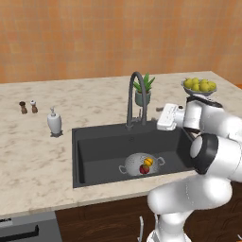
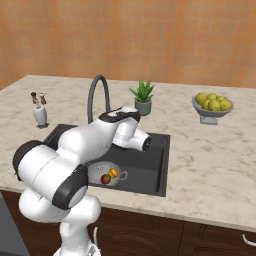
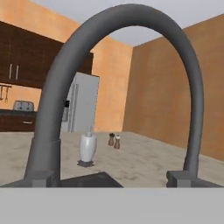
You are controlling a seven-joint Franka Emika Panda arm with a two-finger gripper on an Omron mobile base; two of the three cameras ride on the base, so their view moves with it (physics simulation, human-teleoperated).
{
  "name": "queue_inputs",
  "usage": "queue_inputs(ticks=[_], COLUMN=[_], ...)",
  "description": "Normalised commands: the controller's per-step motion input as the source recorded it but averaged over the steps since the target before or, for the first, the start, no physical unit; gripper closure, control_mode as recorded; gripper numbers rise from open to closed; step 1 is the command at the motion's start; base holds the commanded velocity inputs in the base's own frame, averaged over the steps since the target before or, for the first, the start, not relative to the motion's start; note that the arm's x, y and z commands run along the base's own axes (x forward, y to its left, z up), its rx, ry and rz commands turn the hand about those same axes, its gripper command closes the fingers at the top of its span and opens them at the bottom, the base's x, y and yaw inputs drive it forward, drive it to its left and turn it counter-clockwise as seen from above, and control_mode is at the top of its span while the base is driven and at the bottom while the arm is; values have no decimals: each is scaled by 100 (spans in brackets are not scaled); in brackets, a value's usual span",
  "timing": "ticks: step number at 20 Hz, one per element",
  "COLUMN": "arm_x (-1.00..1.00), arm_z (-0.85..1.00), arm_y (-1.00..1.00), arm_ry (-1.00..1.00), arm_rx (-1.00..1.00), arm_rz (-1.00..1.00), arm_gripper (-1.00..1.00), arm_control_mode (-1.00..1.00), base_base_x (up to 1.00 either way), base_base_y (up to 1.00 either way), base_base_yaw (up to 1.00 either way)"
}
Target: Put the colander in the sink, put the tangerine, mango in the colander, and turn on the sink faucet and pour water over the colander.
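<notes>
Sitting in basin: the colander (image 1: 140, 165) is resting on the floor of the sink (image 1: 94, 151), toward the front and right of centre, well forward of the tap.
Fruit: the tangerine (image 1: 148, 161) and the mango (image 1: 144, 169) are lying inside the colander, touching each other, tangerine toward the back, mango toward the front. From the right base view they are showing as mango (image 2: 105, 179) beside tangerine (image 2: 114, 173) in the colander (image 2: 102, 171).
Tap: the sink faucet (image 1: 133, 97) is standing upright at the back rim of the sink, its arch curving forward over the basin. No water is showing under it.
Arm: the gripper (image 1: 165, 117) is hovering level just right of the faucet base, above the sink's back right corner.
Pincer: cannot tell whether it is spread or pressed together; fingertips are too small and partly hidden.
Hand view: the faucet arch (image 3: 127, 48) is looming very close, spanning the frame.
Counter: soap dispenser (image 1: 54, 122), two small shakers (image 1: 28, 107), potted plant (image 1: 143, 90) and fruit dish (image 1: 199, 87) are sitting around the sink.
</notes>
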Motion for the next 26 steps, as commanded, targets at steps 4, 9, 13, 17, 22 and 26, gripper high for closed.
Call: queue_inputs(ticks=[4,9,13,17,22,26], arm_x=[38,33,40,44,46,45], arm_z=[-10,-12,-21,-25,-30,-25], arm_y=[-2,0,1,3,0,0], arm_ry=[0,0,0,0,0,0], arm_rx=[5,1,0,0,0,0], arm_rz=[0,0,0,0,0,0], arm_gripper=[-100,-100,-100,-100,-100,-100], arm_control_mode=[-100,-100,-100,-100,-100,-100], base_base_x=[0,0,0,0,0,0], base_base_y=[0,0,0,0,0,0], base_base_yaw=[0,0,0,0,0,0])
